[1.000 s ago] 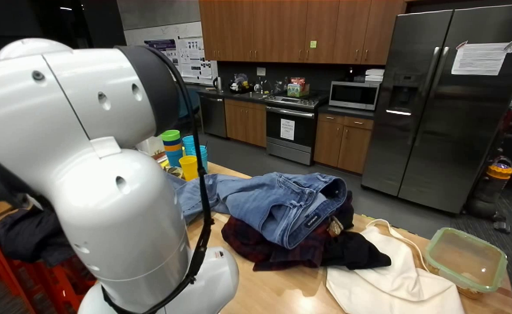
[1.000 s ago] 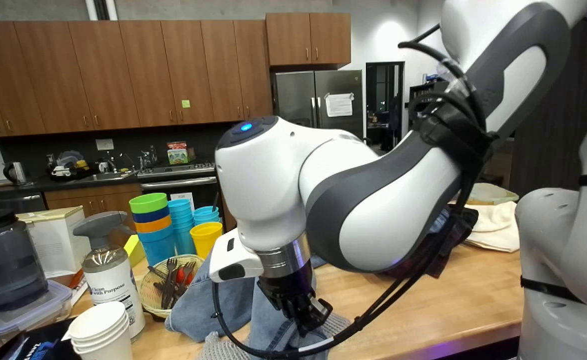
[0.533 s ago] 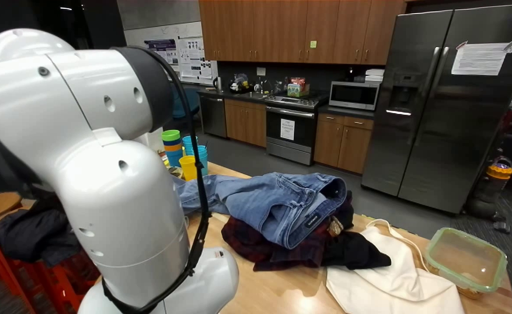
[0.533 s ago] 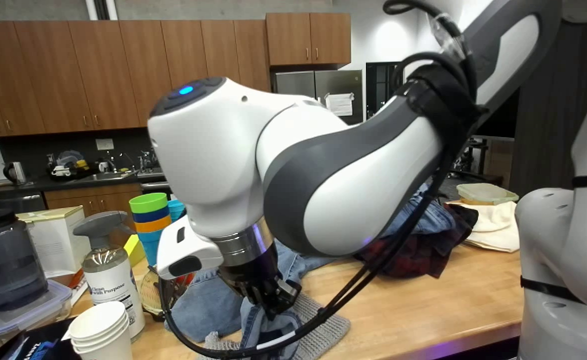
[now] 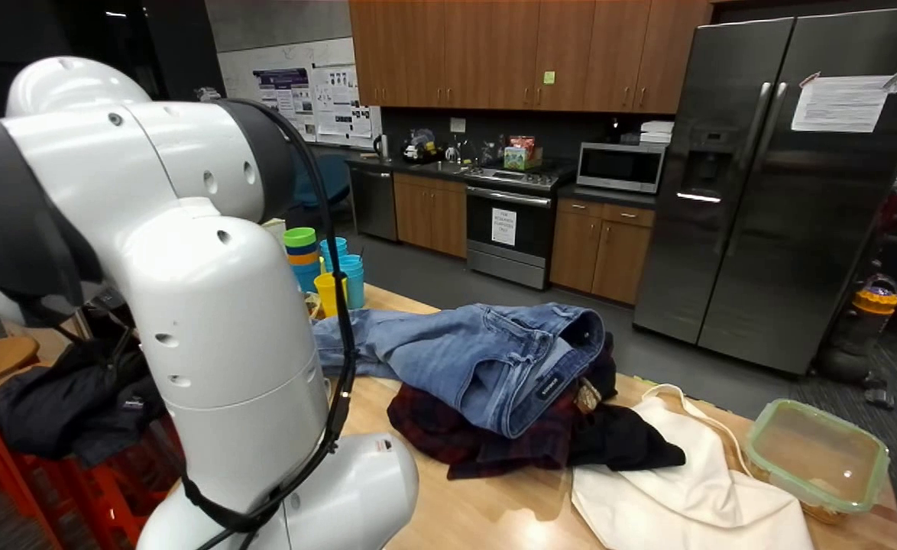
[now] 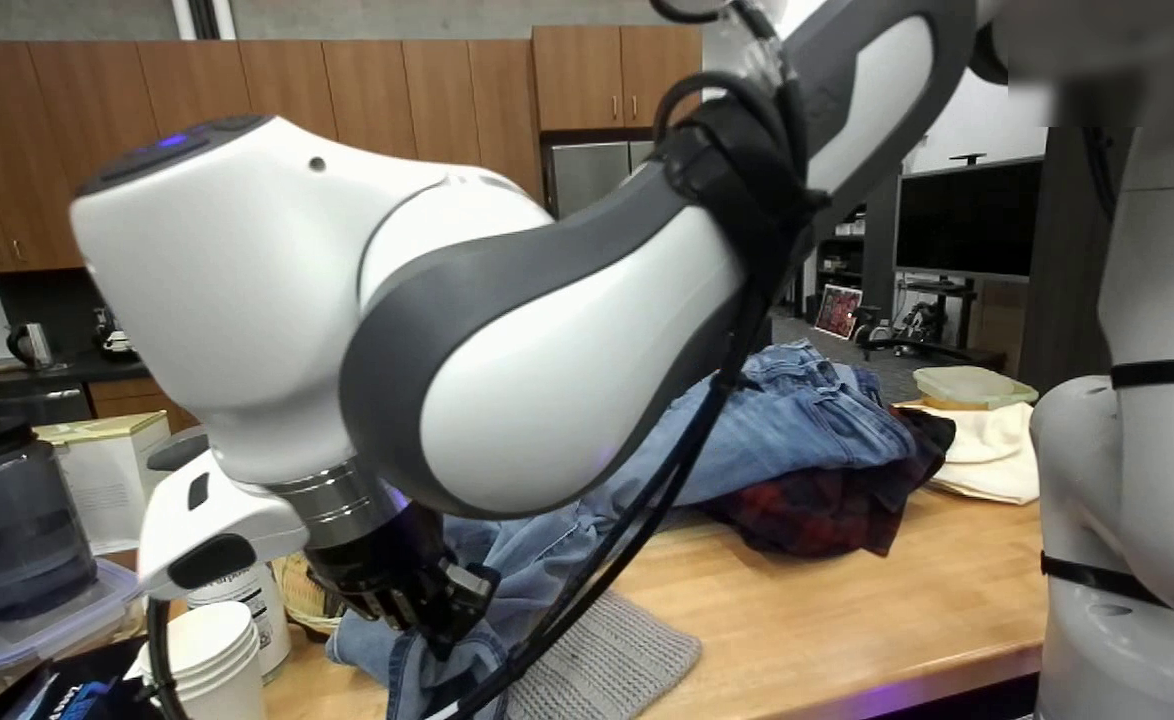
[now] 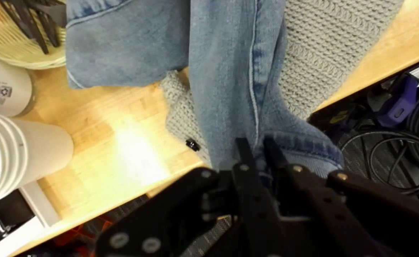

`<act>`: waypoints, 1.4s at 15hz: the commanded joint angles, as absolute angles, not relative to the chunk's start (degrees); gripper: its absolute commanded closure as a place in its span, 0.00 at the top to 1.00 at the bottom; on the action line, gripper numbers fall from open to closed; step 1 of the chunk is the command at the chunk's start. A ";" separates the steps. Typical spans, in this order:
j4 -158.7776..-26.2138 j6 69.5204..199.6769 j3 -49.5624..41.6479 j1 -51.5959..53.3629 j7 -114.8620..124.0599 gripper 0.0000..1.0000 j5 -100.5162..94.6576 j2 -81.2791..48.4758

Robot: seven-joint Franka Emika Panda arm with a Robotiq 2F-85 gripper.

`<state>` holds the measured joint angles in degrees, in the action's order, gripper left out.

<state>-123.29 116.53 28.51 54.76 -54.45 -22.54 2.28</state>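
Observation:
Light-blue jeans (image 5: 456,344) stretch along the table, their waist end heaped on a dark red plaid garment (image 6: 807,510). In the wrist view, a jeans leg (image 7: 223,78) runs down to my gripper (image 7: 256,141), whose fingers are pinched close together with denim between them near the hem. This leg end reaches the table's near edge, and the turned hem fans out beside the right finger. Under the leg lies a grey knitted cloth (image 7: 323,53). In an exterior view the gripper (image 6: 442,640) is low by the leg, partly behind the cable; elsewhere the arm hides it.
Left of the leg are stacked white cups (image 7: 27,153), a spray bottle (image 7: 2,84) and a basket of forks (image 7: 45,59). Coloured cups (image 5: 303,260) stand farther back. A cream bag (image 5: 685,496) and a lidded container (image 5: 815,451) occupy the other end. Cables (image 7: 402,142) lie beyond the edge.
The arm has swung left in an exterior view, towards the white cups, drawing the jeans leg along. More of the knitted cloth and jeans pile shows there. The waist end has barely shifted.

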 commanded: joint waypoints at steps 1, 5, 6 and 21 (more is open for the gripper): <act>-116.89 113.27 29.71 54.99 -57.10 0.03 -24.45 -2.59; -113.26 111.95 30.06 55.13 -59.16 0.03 -25.48 -5.37; -112.37 111.75 30.15 55.24 -59.63 0.03 -25.99 -5.98; -101.68 110.53 29.26 57.78 -60.43 0.03 -36.18 -13.15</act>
